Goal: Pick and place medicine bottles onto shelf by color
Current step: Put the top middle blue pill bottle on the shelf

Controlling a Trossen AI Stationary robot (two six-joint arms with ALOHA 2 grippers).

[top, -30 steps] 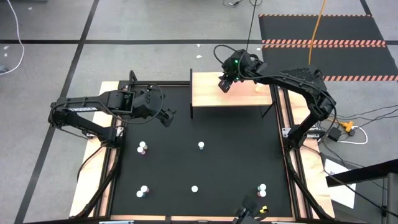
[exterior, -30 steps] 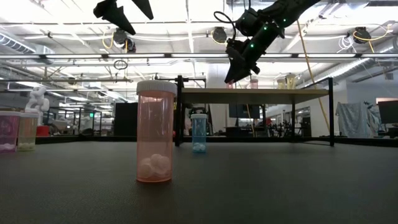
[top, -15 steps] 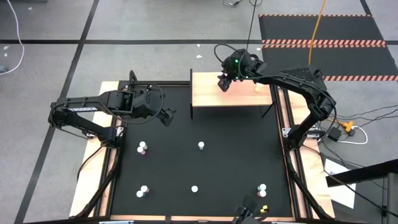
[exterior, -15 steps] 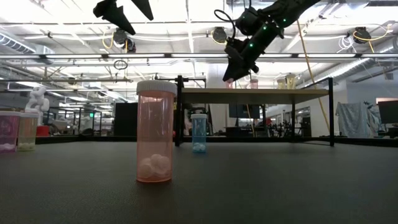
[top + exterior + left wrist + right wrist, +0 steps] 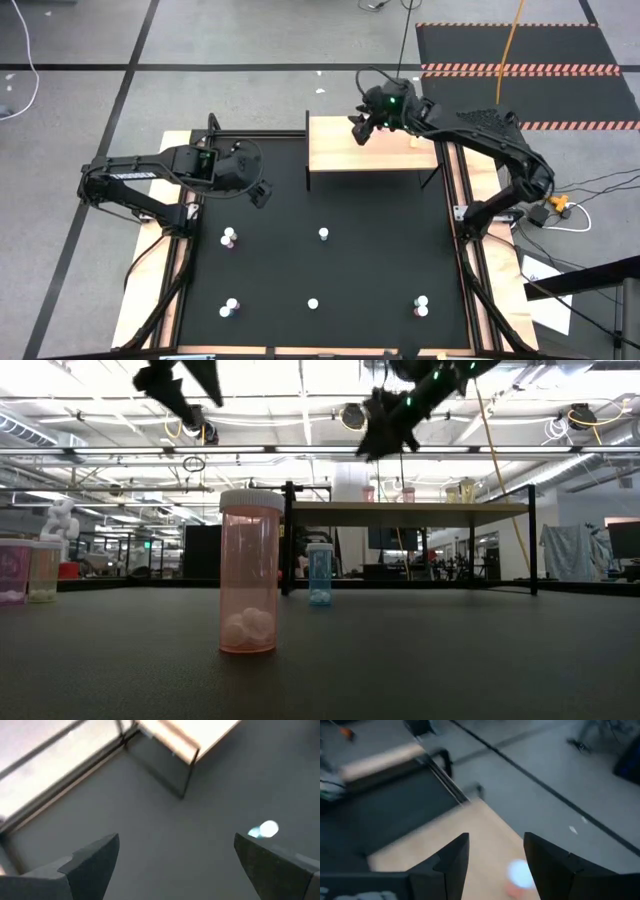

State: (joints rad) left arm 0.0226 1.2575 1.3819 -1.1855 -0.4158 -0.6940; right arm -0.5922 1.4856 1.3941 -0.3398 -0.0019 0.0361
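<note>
The right end effector [image 5: 360, 133] hangs over the shelf [image 5: 330, 158], at about 12 o'clock on the table [image 5: 380, 250]. Its fingers stand apart and hold nothing. A pink medicine bottle [image 5: 519, 875] stands on the shelf just below them. 3 more bottles stand farther along the shelf [image 5: 408, 493].

The left end effector [image 5: 262, 192] hovers over the table at about 10 o'clock. Its fingers are wide open and empty, with a blue bottle [image 5: 265, 829] on the table ahead of it.

8 bottles wait on the table: 1 near the middle [image 5: 323, 235], 2 at 9 o'clock [image 5: 229, 238], and 5 along the near edge at 7, 6 and 5 o'clock [image 5: 313, 304].

The bottles look light, hard and smooth, so they could tip or slip. A good hold is likely across the round body, just under the white cap.
</note>
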